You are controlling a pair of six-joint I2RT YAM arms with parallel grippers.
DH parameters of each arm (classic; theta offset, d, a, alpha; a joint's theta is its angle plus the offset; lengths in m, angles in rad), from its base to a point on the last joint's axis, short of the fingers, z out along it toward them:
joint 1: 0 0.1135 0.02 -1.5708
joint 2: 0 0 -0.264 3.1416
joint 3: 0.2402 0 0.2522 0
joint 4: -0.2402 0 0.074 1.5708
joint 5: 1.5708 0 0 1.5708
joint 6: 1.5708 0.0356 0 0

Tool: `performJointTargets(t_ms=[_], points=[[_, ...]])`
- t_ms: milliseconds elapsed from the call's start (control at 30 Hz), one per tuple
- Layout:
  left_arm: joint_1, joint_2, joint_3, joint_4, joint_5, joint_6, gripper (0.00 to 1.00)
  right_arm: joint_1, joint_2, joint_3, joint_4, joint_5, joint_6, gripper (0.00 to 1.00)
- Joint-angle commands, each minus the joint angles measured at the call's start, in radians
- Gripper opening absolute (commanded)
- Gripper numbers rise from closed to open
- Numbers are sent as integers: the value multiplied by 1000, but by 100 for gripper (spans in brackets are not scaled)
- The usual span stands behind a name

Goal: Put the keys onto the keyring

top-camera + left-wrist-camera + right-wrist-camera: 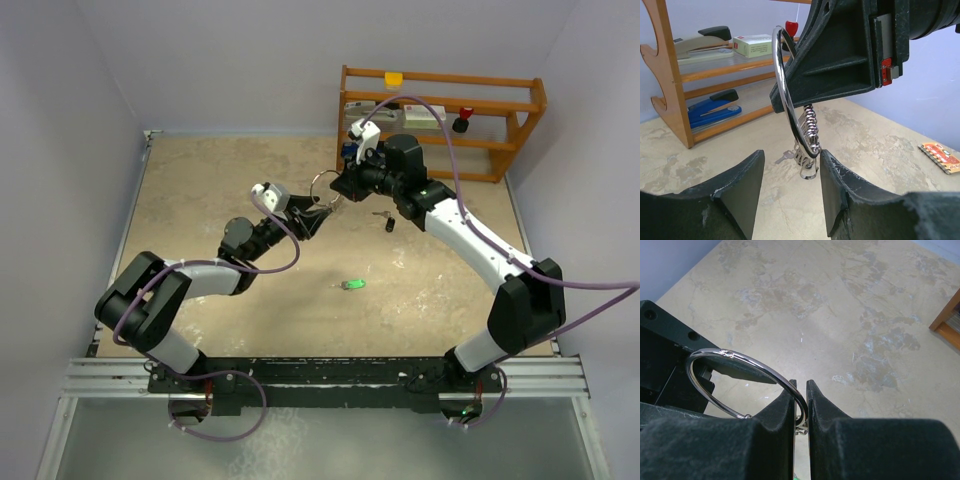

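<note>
Above table (200,200), keyring (725,353) gripped in right pincer (800,390) — left pincer (791,165) agape around it

left hand (316,216) fingers spread apart; right hand (340,188) fingers pinched nearly closed; hands tip to tip, elbows out.

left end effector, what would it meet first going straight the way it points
The keyring with its hanging silver rings, just ahead of its open fingers; the right end effector gripping it sits right behind. Depth is unclear.
</note>
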State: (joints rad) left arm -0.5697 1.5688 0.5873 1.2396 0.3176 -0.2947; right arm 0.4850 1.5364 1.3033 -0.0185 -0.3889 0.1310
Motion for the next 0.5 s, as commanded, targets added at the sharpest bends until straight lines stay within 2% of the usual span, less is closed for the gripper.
performJointTargets(t_ms=[0, 467], points=[[4, -1, 40, 41, 20, 6, 44, 0, -4, 55, 19, -27, -10, 0], [4, 0, 45, 37, 27, 6, 39, 0, -1, 55, 19, -31, -13, 0]])
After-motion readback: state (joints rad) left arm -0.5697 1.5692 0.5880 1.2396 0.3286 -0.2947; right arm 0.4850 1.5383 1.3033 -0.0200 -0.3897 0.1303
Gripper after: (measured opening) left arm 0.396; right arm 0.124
